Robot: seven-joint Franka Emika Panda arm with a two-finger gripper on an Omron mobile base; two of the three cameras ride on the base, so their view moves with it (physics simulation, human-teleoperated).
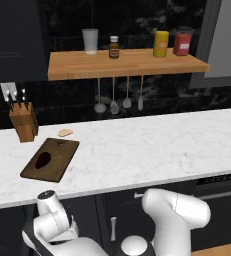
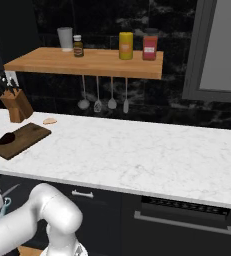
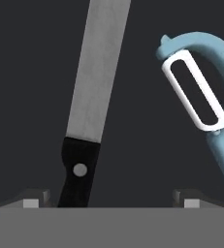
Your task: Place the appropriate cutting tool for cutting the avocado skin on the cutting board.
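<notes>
The cutting tool (image 3: 98, 77), a slim knife with a silver blade and a black handle, lies on a dark surface straight below the hand. My gripper (image 3: 112, 199) is open above it. The black handle passes between the fingertips, close to the left one (image 3: 36, 198), and nothing is gripped. On the white marble counter lies the dark-brown cutting board (image 1: 59, 157) (image 2: 27, 136). The small maroon-brown avocado (image 1: 43, 159) (image 2: 7, 138) rests on it. The arm reaches down below the counter front at the left.
A light-blue peeler (image 3: 220, 140) lies just right of the knife. A wooden knife block (image 1: 24, 121) and a small tan piece (image 1: 65, 132) sit behind the board. Above, a wooden shelf (image 1: 127, 64) carries a cup and jars, with utensils hanging under it.
</notes>
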